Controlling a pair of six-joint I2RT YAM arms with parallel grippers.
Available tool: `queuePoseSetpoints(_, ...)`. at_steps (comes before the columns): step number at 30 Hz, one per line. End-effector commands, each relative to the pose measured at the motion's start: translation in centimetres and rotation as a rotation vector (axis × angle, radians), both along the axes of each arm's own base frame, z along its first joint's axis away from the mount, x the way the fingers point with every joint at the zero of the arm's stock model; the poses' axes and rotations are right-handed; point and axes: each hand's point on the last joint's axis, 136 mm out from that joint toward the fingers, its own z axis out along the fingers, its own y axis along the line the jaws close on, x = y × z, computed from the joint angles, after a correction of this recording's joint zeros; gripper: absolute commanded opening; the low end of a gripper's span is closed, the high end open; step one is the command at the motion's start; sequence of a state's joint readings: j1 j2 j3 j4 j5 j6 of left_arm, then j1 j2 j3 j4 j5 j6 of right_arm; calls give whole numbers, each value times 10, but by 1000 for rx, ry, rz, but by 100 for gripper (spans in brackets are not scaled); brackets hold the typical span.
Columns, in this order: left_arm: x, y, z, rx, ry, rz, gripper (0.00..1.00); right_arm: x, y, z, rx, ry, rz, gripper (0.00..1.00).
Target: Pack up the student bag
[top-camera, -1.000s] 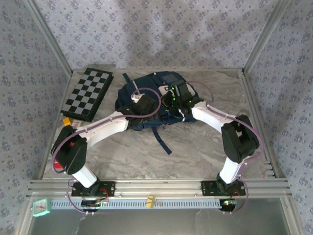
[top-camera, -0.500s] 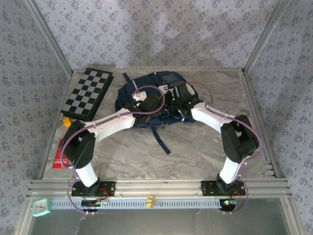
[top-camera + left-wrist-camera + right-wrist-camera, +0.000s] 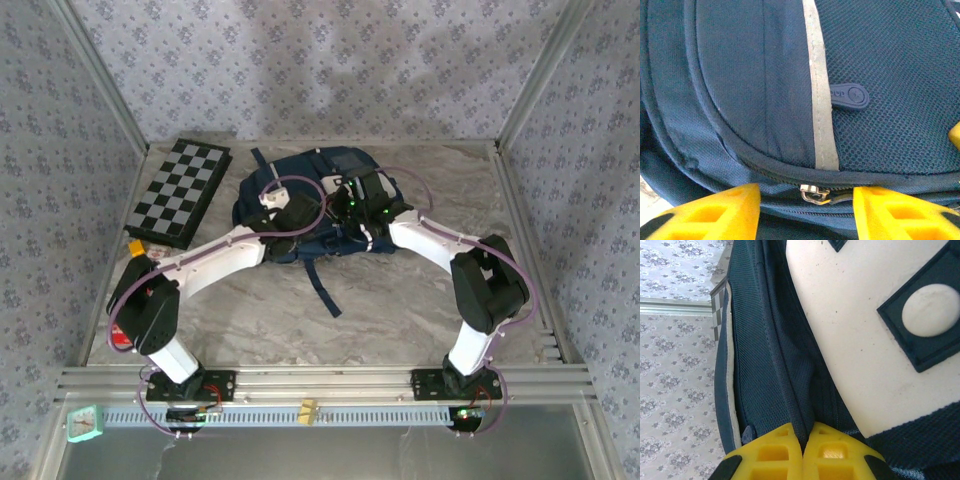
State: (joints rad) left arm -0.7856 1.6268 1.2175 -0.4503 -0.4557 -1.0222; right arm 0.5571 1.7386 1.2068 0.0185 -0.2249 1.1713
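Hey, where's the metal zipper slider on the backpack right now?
In the left wrist view the zipper slider sits on the student bag zipper line, between the left tool's yellow fingers, just below the white stripe.

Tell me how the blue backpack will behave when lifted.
Probably floppy: the student bag pleats into a fold where the right tool pinches it, so it should sag, not lift flat. Its loose strap trails across the table and may drag. The mesh front looks grippy rather than slippery.

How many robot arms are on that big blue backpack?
2: the white left arm on the left, the white right arm on the right, both over the navy fabric backpack.
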Motion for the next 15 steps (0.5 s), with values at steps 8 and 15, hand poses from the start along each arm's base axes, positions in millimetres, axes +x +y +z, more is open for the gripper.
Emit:
queuePoseSetpoints(8, 16, 3, 3, -62, 1, 34, 55, 10, 7, 41, 62, -96, 9, 0)
queuePoseSetpoints(15, 30, 1, 9, -68, -49, 99, 57, 11, 12, 37, 78, -87, 11, 0)
